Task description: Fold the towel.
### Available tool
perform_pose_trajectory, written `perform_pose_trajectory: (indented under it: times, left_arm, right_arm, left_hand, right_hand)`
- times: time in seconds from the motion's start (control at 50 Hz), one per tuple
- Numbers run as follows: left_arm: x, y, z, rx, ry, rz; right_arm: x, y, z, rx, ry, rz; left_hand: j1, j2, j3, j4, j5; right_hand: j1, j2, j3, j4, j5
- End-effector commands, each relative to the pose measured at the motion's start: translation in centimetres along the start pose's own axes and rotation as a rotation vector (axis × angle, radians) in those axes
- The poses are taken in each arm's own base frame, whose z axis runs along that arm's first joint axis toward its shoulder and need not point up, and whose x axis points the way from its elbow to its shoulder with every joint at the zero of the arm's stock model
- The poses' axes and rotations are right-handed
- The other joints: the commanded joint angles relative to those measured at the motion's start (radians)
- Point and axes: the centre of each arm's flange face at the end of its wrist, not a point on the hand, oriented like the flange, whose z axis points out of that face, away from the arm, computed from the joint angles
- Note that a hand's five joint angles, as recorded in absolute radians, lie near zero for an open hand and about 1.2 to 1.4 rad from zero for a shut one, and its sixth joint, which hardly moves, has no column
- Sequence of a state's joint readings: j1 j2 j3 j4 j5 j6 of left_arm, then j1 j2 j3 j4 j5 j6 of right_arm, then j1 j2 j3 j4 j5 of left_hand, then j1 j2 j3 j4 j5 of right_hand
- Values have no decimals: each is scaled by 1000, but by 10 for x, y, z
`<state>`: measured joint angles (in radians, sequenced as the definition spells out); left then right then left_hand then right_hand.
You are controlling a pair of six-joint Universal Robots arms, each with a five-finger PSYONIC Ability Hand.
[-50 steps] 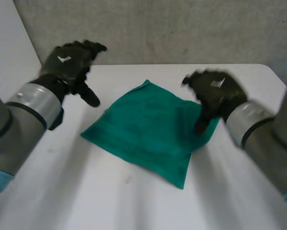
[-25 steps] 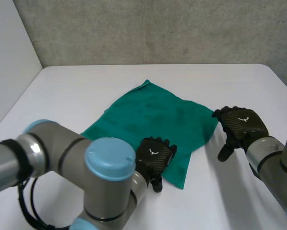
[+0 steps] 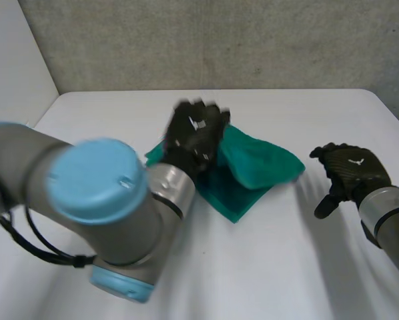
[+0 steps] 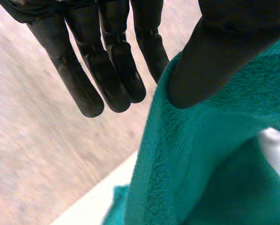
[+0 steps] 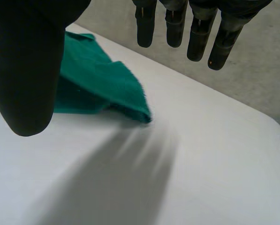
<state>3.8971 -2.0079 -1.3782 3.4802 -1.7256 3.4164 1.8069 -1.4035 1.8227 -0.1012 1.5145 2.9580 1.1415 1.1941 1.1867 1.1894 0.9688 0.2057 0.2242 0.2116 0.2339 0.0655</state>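
The green towel [image 3: 261, 164] lies in the middle of the white table [image 3: 286, 267], with its near part lifted and doubled back over the rest. My left hand [image 3: 196, 130] is raised above the towel's left half. In the left wrist view its thumb [image 4: 201, 61] presses a towel [image 4: 210, 154] edge against the straight fingers [image 4: 112, 61], so it is shut on the cloth. My right hand [image 3: 349, 172] hovers over bare table just right of the towel's right corner, fingers straight and spread, holding nothing. In the right wrist view the towel's corner [image 5: 98, 79] lies beyond its thumb [image 5: 27, 70].
My left arm's big elbow joint with its light-blue cap [image 3: 96, 180] stands over the table's near left. A grey wall [image 3: 253, 40] runs behind the table's far edge. Bare table stretches in front of the towel and to the right.
My left hand has closed on the towel's near corner and carried it up and back over the cloth, folding it. The right hand has moved down and away from the towel.
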Motion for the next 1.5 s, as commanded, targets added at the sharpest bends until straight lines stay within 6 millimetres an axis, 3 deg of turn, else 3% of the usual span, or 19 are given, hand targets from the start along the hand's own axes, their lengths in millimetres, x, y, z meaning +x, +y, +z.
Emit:
perform_pose_trajectory:
  times: [0.02, 0.22, 0.3, 0.32, 0.46, 0.66, 0.8, 0.84, 0.86, 0.88, 0.92, 1.0, 1.1, 1.16, 1.24, 1.34, 1.38, 1.42, 1.5]
  left_arm:
    - [-42, -55, -5, 128, -98, -16]
    - [-62, -107, -28, 258, -143, -32]
    - [-67, -123, -33, 302, -155, -37]
    - [-68, -126, -34, 312, -159, -39]
    - [-73, -140, -38, 353, -171, -40]
    - [-78, -159, -46, 406, -185, -46]
    - [-91, -179, -57, 466, -223, -53]
    - [-95, -182, -59, 475, -236, -52]
    - [-97, -183, -59, 480, -243, -52]
    - [-102, -182, -59, 478, -258, -47]
    - [-109, -181, -57, 475, -279, -40]
    - [-127, -170, -49, 443, -335, -19]
    - [-149, -145, -39, 381, -387, -25]
    - [-163, -126, -33, 331, -420, -34]
    - [-176, -84, -18, 213, -450, -40]
    - [-186, -26, -1, 55, -464, -44]
    - [-186, -16, 1, 27, -464, -45]
    - [-188, 21, 8, -78, -445, -52]
    - [-178, 66, 4, -229, -363, -77]
  right_arm:
    - [14, -5, 6, 3, 38, 78]
    - [0, -3, 23, -8, -104, 445]
    - [-19, 11, 39, -78, -181, 569]
    - [-37, 15, 41, -100, -228, 583]
    - [-100, 25, 46, -153, -378, 542]
    - [-132, 25, 52, -138, -433, 556]
    - [-144, 29, 63, -102, -337, 530]
    - [-140, 28, 66, -76, -277, 525]
    - [-132, 23, 69, -28, -196, 530]
    - [-127, 21, 71, -1, -149, 534]
    - [-115, 10, 75, 80, -64, 543]
    - [-92, -39, 59, 271, 2, 476]
    - [-42, -111, 41, 499, 55, 191]
    - [-29, -145, 21, 597, 76, 28]
    - [-28, -169, -4, 637, 83, -159]
    - [-28, -169, -14, 518, 75, -295]
    - [-29, -166, -14, 488, 66, -305]
    - [-34, -138, -4, 324, 10, -337]
    - [-43, -103, 7, 143, -59, -361]
  left_hand:
    - [255, 202, 210, 207, 253]
    - [255, 202, 210, 207, 253]
    - [255, 202, 210, 207, 253]
    - [255, 202, 210, 207, 253]
    - [255, 202, 210, 207, 253]
    - [255, 202, 210, 207, 253]
    - [255, 202, 210, 207, 253]
    - [255, 202, 210, 207, 253]
    - [255, 202, 210, 207, 253]
    - [255, 202, 210, 207, 253]
    - [255, 202, 210, 207, 253]
    - [255, 202, 210, 207, 253]
    - [255, 202, 210, 207, 253]
    - [255, 202, 210, 207, 253]
    - [255, 202, 210, 207, 253]
    - [255, 202, 210, 207, 253]
    - [255, 202, 210, 207, 253]
    - [255, 202, 210, 207, 253]
    - [255, 202, 210, 207, 253]
  right_hand:
    - [-31, -50, -37, -59, -66]
    - [-31, -50, -37, -59, -66]
    - [-31, -50, -37, -59, -66]
    - [-31, -50, -37, -59, -66]
    - [-31, -50, -37, -59, -66]
    - [-31, -50, -37, -59, -66]
    - [-31, -50, -37, -59, -66]
    - [385, 366, 379, 357, 350]
    - [980, 962, 974, 952, 946]
    - [1188, 1170, 1183, 1160, 1154]
    - [1191, 1172, 1185, 1162, 1156]
    - [1191, 1172, 1185, 1162, 1156]
    - [1191, 1172, 1185, 1162, 1156]
    - [1191, 1172, 1185, 1162, 1156]
    - [1191, 1172, 1185, 1162, 1156]
    - [1191, 1172, 1185, 1162, 1156]
    - [1191, 1172, 1185, 1162, 1156]
    - [1191, 1172, 1185, 1162, 1156]
    - [1191, 1172, 1185, 1162, 1156]
